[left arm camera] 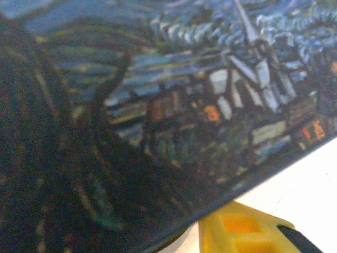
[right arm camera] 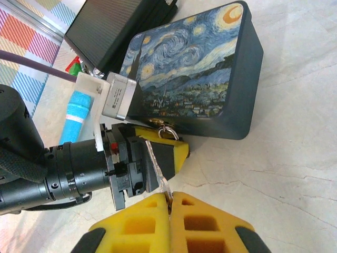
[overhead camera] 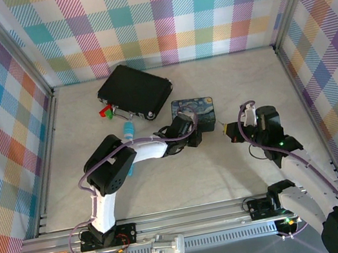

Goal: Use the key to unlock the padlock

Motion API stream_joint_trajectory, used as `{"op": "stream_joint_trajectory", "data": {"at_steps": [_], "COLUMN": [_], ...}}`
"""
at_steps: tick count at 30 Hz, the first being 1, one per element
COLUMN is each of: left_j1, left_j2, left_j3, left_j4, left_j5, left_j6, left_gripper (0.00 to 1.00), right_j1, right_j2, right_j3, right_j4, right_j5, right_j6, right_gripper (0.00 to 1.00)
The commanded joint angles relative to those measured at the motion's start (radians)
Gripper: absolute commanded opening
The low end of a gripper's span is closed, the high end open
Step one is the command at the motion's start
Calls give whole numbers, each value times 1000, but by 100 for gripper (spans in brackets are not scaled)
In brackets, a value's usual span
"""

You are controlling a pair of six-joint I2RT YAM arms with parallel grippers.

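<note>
Right gripper (right arm camera: 169, 202) is clenched on the key (right arm camera: 157, 164). The blade points left toward the padlock (right arm camera: 165, 129), and its tip is still well short of the lock. Padlock sits at the near edge of the starry-night tin (right arm camera: 200, 68), with the left gripper (overhead camera: 195, 136) right at it; can't tell its grip state.

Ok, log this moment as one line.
right hand: shut on thin silvery metal key | left hand: at tiny silver-shackled padlock beside starry-night printed tin | key tip still well short of padlock
</note>
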Motion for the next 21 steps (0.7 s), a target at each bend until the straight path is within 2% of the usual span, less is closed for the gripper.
{"op": "stream_joint_trajectory", "data": {"at_steps": [1, 6, 10, 14, 21], "left_j1": [-2, 13, 39, 54, 59], "left_j2": [26, 20, 18, 5, 18], "left_j3": [0, -34, -59, -92, -139], "left_j4": [50, 117, 209, 326, 582], "left_j5": [8, 50, 147, 244, 340], "left_j6": [-23, -116, -246, -398, -663], "left_gripper": [27, 11, 0, 0, 0], "right_j1": [-7, -10, -26, -67, -105], "right_j2": [-16, -10, 19, 58, 153], "right_j3": [-14, -33, -55, -101, -231], "right_j4": [16, 31, 58, 139, 440], "right_j5": [-17, -8, -27, -91, -251], "right_j6": [-5, 4, 25, 80, 243], "right_gripper": [0, 0, 0, 0, 0]}}
